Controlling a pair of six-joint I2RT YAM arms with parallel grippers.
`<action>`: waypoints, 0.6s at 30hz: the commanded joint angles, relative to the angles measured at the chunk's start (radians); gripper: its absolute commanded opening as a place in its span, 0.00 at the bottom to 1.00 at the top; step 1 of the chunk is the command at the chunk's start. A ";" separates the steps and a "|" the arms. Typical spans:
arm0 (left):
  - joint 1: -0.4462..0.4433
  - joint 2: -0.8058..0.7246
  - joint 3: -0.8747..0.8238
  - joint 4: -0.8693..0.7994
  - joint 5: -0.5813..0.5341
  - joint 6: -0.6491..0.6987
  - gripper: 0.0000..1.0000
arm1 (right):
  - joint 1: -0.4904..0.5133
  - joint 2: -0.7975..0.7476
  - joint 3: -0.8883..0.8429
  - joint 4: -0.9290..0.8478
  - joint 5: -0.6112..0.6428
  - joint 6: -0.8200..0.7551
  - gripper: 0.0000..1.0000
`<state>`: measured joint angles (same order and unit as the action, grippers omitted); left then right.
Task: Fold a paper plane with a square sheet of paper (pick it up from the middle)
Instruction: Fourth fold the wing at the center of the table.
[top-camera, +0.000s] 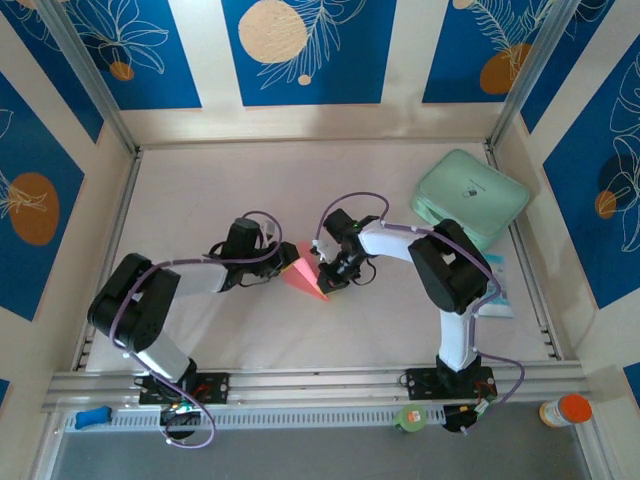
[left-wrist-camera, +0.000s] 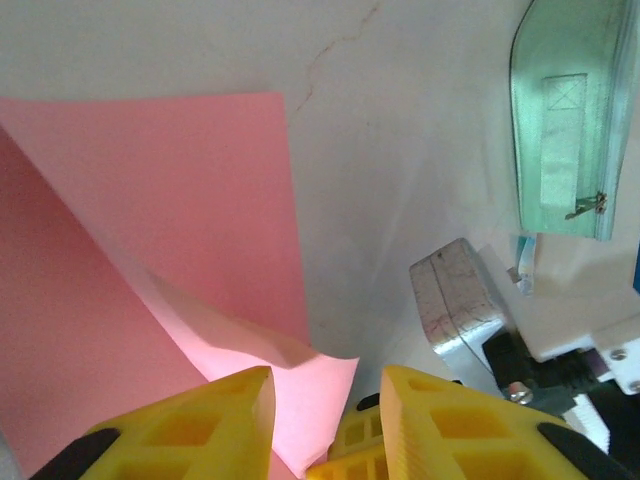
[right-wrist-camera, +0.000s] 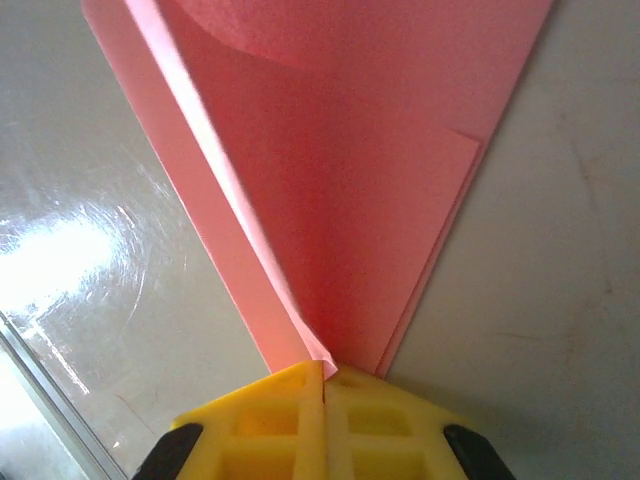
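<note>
Right gripper (right-wrist-camera: 322, 378) clamps the tip of the folded paper (right-wrist-camera: 340, 180). Left gripper (left-wrist-camera: 325, 385) is partly open, the paper's flap between its fingers. The mint-green zippered case lies apart, its label unreadable.

The top view is evenly bright, with faint soft shadows on the table (top-camera: 300, 330). In the right wrist view white glare washes out its surface at left (detail is lost there). In the left wrist view the near yellow fingers (left-wrist-camera: 200, 430) blur, and the paper (left-wrist-camera: 150, 200) glows translucent at its flap.
</note>
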<state>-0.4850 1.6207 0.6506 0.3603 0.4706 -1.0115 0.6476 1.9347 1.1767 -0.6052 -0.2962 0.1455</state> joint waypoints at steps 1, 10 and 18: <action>-0.015 0.014 -0.013 0.038 0.020 -0.007 0.33 | -0.009 0.024 -0.004 0.002 -0.030 0.012 0.04; -0.043 0.021 -0.031 0.063 0.009 -0.019 0.31 | -0.031 0.025 -0.046 0.045 -0.054 0.029 0.05; -0.066 0.104 0.013 0.128 0.028 -0.056 0.28 | -0.038 0.023 -0.062 0.058 -0.057 0.029 0.08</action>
<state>-0.5404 1.6997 0.6331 0.4469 0.4744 -1.0504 0.6144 1.9358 1.1412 -0.5453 -0.3630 0.1680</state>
